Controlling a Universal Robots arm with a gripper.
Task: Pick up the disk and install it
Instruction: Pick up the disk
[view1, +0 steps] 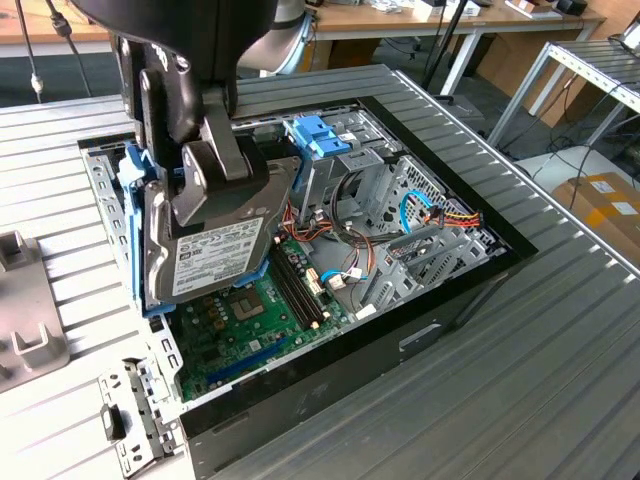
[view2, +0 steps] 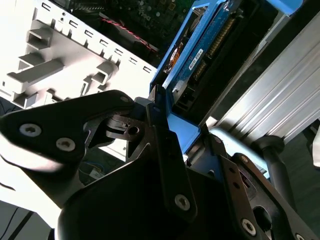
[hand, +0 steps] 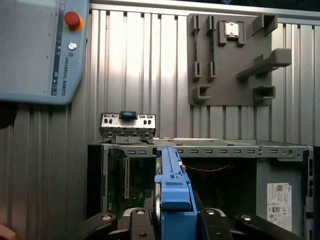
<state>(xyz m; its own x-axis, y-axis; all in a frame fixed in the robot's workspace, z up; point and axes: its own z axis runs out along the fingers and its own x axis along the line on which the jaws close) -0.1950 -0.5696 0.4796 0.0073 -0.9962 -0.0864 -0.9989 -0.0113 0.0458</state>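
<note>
My gripper (view1: 205, 185) is shut on the disk (view1: 220, 255), a grey hard drive with a white label in a light-blue carrier frame. The disk stands tilted on its long edge over the exterior view's left part of the open computer case (view1: 330, 370), with its lower edge close to the case's side wall. Whether it touches the case I cannot tell. In the first wrist view the carrier's blue end (hand: 174, 192) sits between my black fingers (hand: 140, 220). In the second wrist view the disk's circuit-board side (view2: 200, 55) shows beyond a fingertip (view2: 162, 140).
An upright metal drive cage with a blue bracket (view1: 320, 135) stands at the case's far side, with the motherboard (view1: 250, 310) and coloured cables (view1: 450, 215) below. A loose metal bracket (view1: 125, 420), a grey fixture plate (hand: 230, 55) and a teach pendant (hand: 40, 50) lie on the ribbed table.
</note>
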